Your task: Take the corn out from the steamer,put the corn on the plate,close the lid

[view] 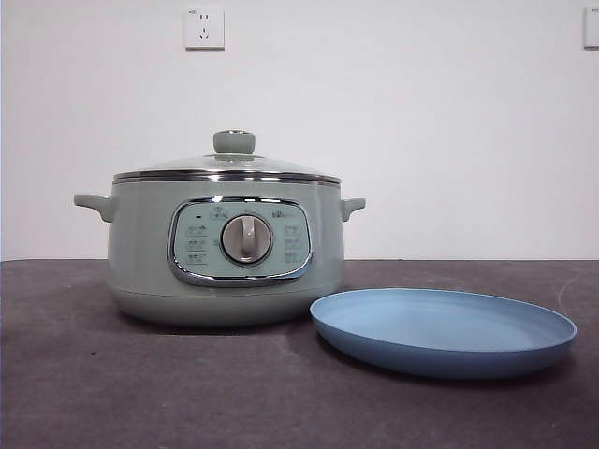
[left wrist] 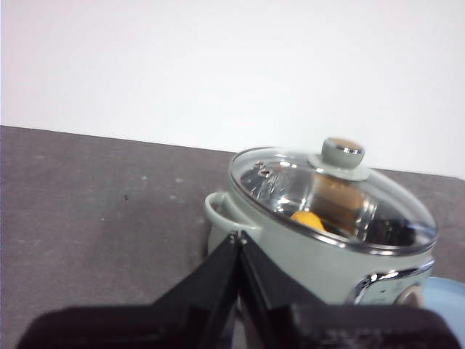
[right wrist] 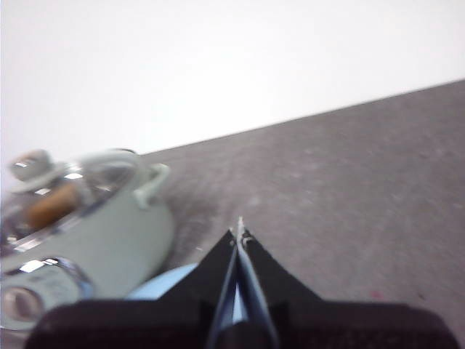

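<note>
Steamer [view: 225, 253] upright on the dark bench [view: 112, 374], control panel and silver dial facing the front camera; round, smooth, pale sage-green body, two stubby side handles, chrome frame around the panel; lid [view: 227, 168] seated flat on the rim, low glass dome with chrome edge and pale green knob on top.

Corn [left wrist: 306, 220] inside the steamer, seen only through the glass from the left wrist camera as a small yellow-orange patch low against the near wall; long axis and pointing direction not readable, most of the cob hidden by reflections and the rim.

Plate [view: 444, 329] lying flat on the bench just beside the steamer at its panel-side right in the front view, near edge close to the steamer's base; wide, shallow, matte light blue, low raised rim, nothing on it.

Left tool [left wrist: 238, 236] clenched, black jaws meeting at a point, grasping nothing; hanging near the steamer's side handle, apart from it.

Right tool [right wrist: 239, 231] likewise clenched on nothing, jaws pressed together; poised above the bench with the plate's blue edge just beneath and the steamer off to one side; picture blurred.

Plain white wall behind, with a white socket [view: 204, 28] above the steamer.
</note>
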